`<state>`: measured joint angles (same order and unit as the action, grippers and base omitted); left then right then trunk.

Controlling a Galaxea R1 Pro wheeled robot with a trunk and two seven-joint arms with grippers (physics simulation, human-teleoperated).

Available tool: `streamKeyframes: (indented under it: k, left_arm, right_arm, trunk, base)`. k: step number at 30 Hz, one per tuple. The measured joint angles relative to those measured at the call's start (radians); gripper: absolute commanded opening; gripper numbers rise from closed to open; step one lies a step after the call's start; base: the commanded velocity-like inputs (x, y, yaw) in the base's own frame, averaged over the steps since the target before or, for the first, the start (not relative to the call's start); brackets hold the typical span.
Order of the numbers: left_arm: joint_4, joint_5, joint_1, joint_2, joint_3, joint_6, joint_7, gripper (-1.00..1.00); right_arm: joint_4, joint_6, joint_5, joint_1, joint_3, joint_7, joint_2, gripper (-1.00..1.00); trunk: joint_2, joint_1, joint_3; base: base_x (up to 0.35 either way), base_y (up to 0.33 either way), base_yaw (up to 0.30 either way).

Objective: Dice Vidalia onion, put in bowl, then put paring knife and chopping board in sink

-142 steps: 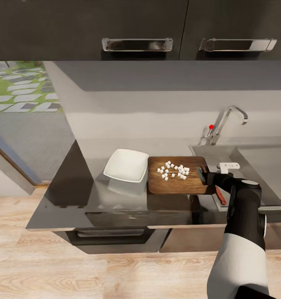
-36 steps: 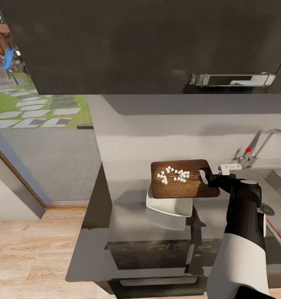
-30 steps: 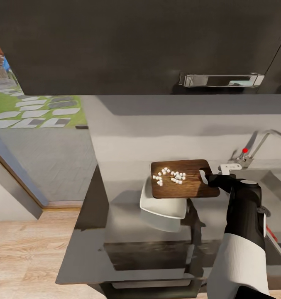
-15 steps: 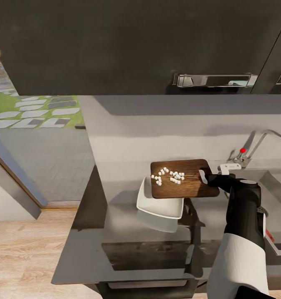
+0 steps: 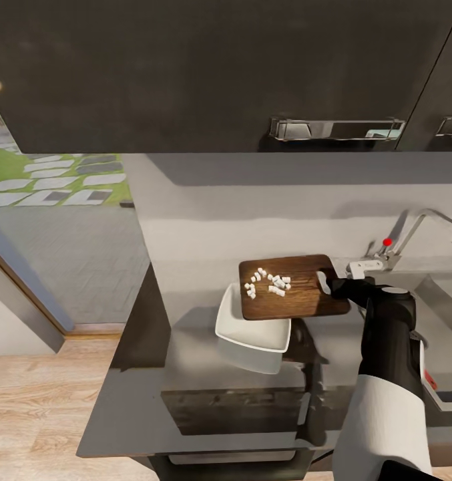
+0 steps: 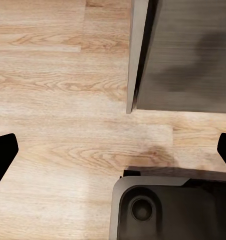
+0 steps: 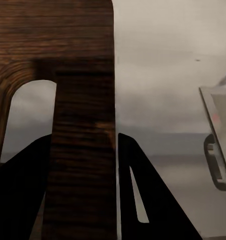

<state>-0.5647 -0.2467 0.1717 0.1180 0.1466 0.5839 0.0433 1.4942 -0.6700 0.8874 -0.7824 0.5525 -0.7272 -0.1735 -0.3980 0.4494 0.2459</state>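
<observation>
Near, the left gripper (image 6: pixel 113 150) hangs wide open over pale wood-grain floor; the glossy dark countertop (image 5: pixel 145 401) bears a square white bowl (image 5: pixel 249 329); the right gripper (image 5: pixel 329 284) clamps the handle of a dark wooden board (image 5: pixel 299 297) carrying white onion dice (image 5: pixel 267 282), partly above the bowl; far right, a chrome tap (image 5: pixel 419 230) with red knob over the grey sink (image 5: pixel 446 294); no writing legible.

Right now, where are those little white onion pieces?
In the head view, the diced onion lies on the left half of the chopping board, which the right gripper holds by its handle above the white bowl.
</observation>
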Motion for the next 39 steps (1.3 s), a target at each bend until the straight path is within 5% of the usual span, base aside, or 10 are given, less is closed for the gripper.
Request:
streamKeyframes:
  k: [11, 22, 32, 39]
  left_arm:
    - [0.0, 0.0, 0.0, 0.0, 0.0, 0.0, 0.001, 1.0]
    - [-0.003, 0.0, 0.0, 0.0, 0.0, 0.001, 0.001, 1.0]
    - [-0.003, 0.0, 0.0, 0.0, 0.0, 0.002, 0.001, 1.0]
    - [-0.004, 0.0, 0.0, 0.0, 0.0, 0.002, 0.001, 1.0]
  right_arm:
    - [0.0, 0.002, 0.05, 0.0, -0.011, 0.003, 0.0, -1.0]
    - [0.0, 0.001, 0.057, 0.0, -0.013, 0.004, 0.0, -1.0]
    - [0.0, 0.0, 0.056, 0.0, -0.054, 0.014, 0.0, -1.0]
    - [0.0, -0.001, 0.1, 0.0, -0.088, 0.017, 0.0, -1.0]
  trunk:
    - [0.0, 0.0, 0.0]
    - [0.0, 0.0, 0.0]
    - [0.0, 0.0, 0.0]
    - [0.0, 0.0, 0.0]
  base:
    - [0.0, -0.008, 0.0]
    - [0.0, -0.079, 0.0]
    - [0.0, -0.047, 0.0]
    - [0.0, -0.044, 0.0]
